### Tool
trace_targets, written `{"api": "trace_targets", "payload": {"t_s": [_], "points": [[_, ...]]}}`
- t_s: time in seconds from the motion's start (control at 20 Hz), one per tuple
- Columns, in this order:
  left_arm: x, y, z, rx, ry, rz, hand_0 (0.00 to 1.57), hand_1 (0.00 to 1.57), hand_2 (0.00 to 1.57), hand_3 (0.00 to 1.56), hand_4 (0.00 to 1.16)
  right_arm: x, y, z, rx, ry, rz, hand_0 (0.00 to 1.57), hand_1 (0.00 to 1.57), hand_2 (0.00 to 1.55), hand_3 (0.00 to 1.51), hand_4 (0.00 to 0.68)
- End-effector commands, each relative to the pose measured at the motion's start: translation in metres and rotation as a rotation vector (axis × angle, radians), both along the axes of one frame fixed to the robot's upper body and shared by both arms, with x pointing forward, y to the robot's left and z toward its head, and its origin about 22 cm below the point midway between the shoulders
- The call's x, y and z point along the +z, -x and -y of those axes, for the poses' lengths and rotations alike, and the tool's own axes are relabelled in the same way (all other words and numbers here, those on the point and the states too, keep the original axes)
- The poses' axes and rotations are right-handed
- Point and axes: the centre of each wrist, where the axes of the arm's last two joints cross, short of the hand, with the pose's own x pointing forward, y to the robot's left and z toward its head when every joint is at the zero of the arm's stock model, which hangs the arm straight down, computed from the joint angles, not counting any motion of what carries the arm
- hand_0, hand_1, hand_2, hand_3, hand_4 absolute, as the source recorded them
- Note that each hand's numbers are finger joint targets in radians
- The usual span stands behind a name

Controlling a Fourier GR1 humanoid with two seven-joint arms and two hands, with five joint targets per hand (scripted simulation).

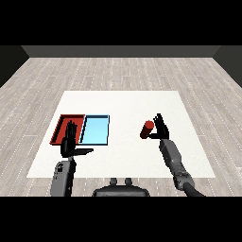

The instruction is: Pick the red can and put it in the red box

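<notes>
White table (pixel 123 101) on grey plank floor (pixel 123 71).

The flat white table (pixel 123 101) looks smooth and matt. Around it, the grey floor (pixel 123 71) shows pale wood-grain planks. The shallow red tray (pixel 60 124) and shallow light blue tray (pixel 96 130) appear smooth. The small red cylindrical can (pixel 147 129) has an even, unshiny surface.

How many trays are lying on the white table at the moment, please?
2. The red tray lies at the table's left side, partly behind the left hand. The light blue tray lies directly to its right, side by side. None seems hidden.
</notes>
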Motion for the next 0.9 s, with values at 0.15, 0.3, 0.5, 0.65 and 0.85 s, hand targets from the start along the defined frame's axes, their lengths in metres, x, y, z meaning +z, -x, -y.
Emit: {"api": "trace_targets", "payload": {"t_s": [0.15, 0.3, 0.5, 0.65, 0.85], "points": [[0.004, 0.006, 0.013, 0.013, -0.001, 0.003, 0.0, 0.0, 0.0, 0.0, 0.0, 0.003, -0.009, -0.009, 0.028, -0.027, -0.007, 0.0, 0.0, 0.0, 0.0, 0.0], [0.0, 0.005, -0.002, 0.013, 0.014, 0.017, 0.0, 0.0, 0.0, 0.0, 0.0, -0.005, -0.004, -0.008, 0.011, -0.003, 0.003, 0.0, 0.0, 0.0, 0.0, 0.0], [-0.011, 0.005, 0.012, 0.022, 0.005, 0.0, 0.0, 0.0, 0.0, 0.0, 0.0, -0.001, 0.005, -0.034, 0.027, -0.031, -0.006, 0.0, 0.0, 0.0, 0.0, 0.0], [-0.007, 0.011, -0.013, 0.003, -0.011, 0.0, 0.0, 0.0, 0.0, 0.0, 0.0, 0.0, -0.001, -0.015, 0.028, 0.006, -0.027, 0.0, 0.0, 0.0, 0.0, 0.0], [0.007, -0.006, 0.0, -0.005, -0.007, -0.013, 0.0, 0.0, 0.0, 0.0, 0.0, -0.005, -0.011, -0.031, 0.013, 0.012, -0.03, 0.0, 0.0, 0.0, 0.0, 0.0]]}}
